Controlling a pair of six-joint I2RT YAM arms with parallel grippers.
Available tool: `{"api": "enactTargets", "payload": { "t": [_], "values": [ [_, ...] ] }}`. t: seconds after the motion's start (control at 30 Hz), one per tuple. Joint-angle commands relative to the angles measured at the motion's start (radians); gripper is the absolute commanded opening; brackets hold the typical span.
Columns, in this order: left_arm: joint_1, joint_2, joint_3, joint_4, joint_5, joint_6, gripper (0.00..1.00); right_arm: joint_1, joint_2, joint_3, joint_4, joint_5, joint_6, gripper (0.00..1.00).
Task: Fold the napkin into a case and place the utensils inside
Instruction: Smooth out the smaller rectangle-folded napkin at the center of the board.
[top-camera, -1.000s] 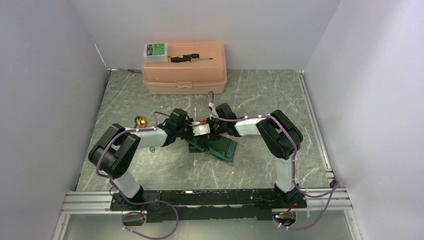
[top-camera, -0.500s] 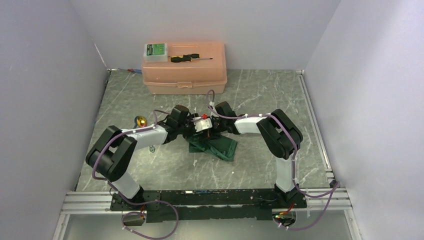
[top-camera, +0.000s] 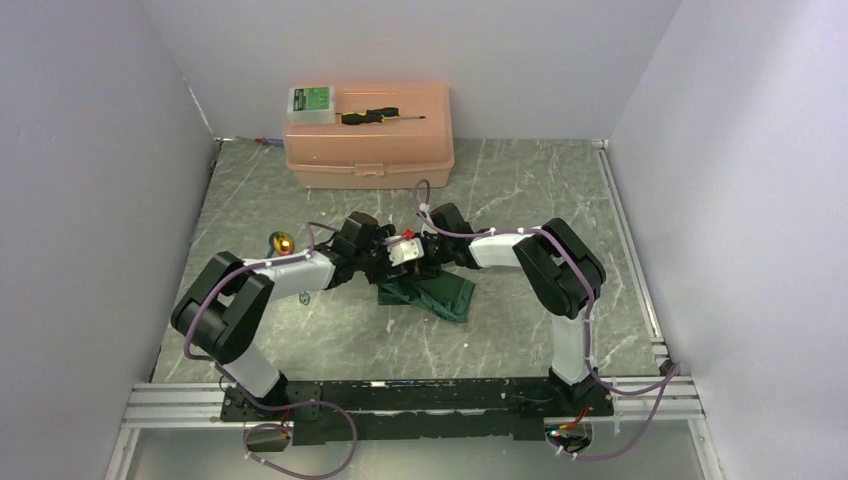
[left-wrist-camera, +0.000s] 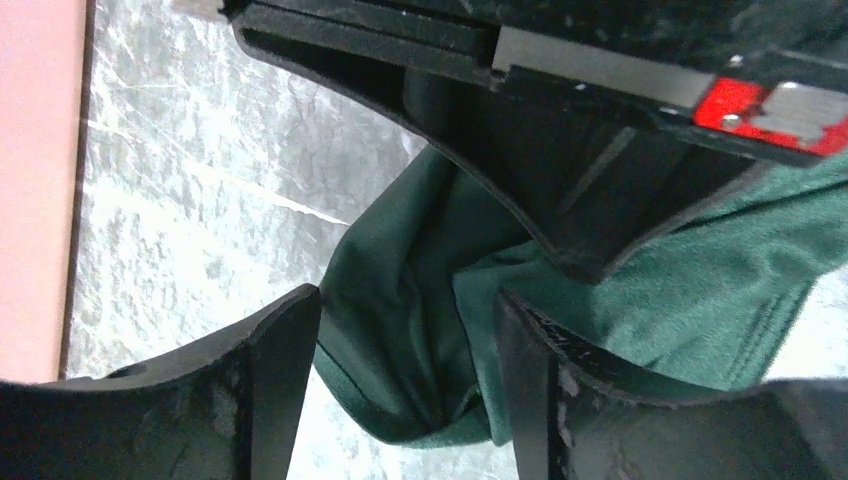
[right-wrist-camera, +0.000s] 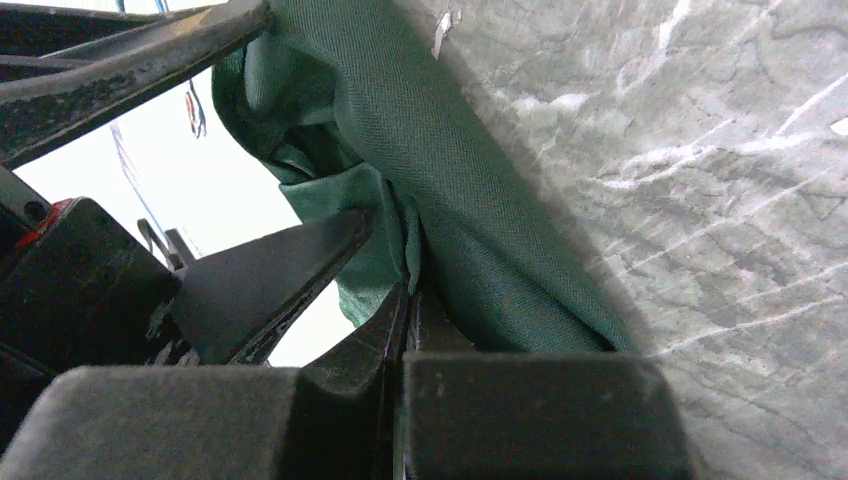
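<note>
The dark green napkin (top-camera: 432, 294) lies bunched mid-table, its left edge lifted. My right gripper (top-camera: 410, 260) is shut on a fold of that edge; in the right wrist view the cloth (right-wrist-camera: 450, 180) runs into the closed gripper (right-wrist-camera: 405, 292). My left gripper (top-camera: 384, 264) faces it from the left and is open. In the left wrist view its gripper (left-wrist-camera: 405, 345) straddles a hanging napkin fold (left-wrist-camera: 400, 300) without pinching it. One utensil with a gold head (top-camera: 283, 242) lies behind the left forearm. I see no silver utensil.
A peach toolbox (top-camera: 368, 140) stands at the back, with a green-labelled box (top-camera: 311, 102) and a black-handled screwdriver (top-camera: 380, 116) on its lid. Grey walls close in the left, back and right sides. The two wrists nearly touch above the napkin.
My left gripper has opened and released the napkin fold it was pinching, shifting slightly back. The right gripper has kept its hold and barely moved.
</note>
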Motion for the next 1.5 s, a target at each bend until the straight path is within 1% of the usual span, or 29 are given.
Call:
{"api": "enactTargets", "payload": {
  "t": [0.0,0.1,0.2,0.27,0.33,0.4,0.43,0.67,0.97,1.2,1.47],
  "values": [
    [-0.005,0.034,0.008,0.091,0.016,0.0,0.63,-0.001,0.012,0.002,0.015,0.029,-0.001,0.0],
    [-0.005,0.053,0.006,0.108,0.012,0.013,0.51,0.0,0.011,0.004,0.011,0.026,-0.007,0.0],
    [-0.005,0.067,0.004,0.107,0.028,0.018,0.47,-0.002,0.013,0.004,0.013,0.021,-0.01,0.0],
    [-0.005,0.073,0.001,0.113,0.036,0.023,0.4,-0.004,0.012,0.006,0.015,0.017,-0.008,0.0],
    [-0.005,0.078,0.001,0.121,0.032,0.029,0.25,-0.007,0.01,0.011,0.015,0.014,-0.007,0.0],
    [-0.005,0.075,0.007,0.12,0.027,0.037,0.06,-0.012,0.009,0.023,0.013,0.01,-0.005,0.0],
    [-0.006,0.072,0.012,0.116,0.023,0.039,0.03,-0.013,0.009,0.03,0.009,0.009,-0.005,0.0],
    [-0.012,0.03,0.049,0.06,-0.004,0.015,0.03,-0.015,0.024,0.049,-0.009,0.013,-0.005,0.0],
    [-0.018,-0.014,0.07,0.002,-0.017,-0.039,0.03,-0.015,0.051,0.028,-0.034,0.032,-0.033,0.0],
    [-0.018,-0.036,0.05,-0.074,0.052,-0.039,0.03,-0.02,0.027,0.059,-0.063,0.043,-0.043,0.0],
    [-0.018,-0.055,0.051,-0.075,0.069,-0.043,0.03,-0.013,0.043,0.135,-0.11,0.055,-0.064,0.0]
  ]
}}
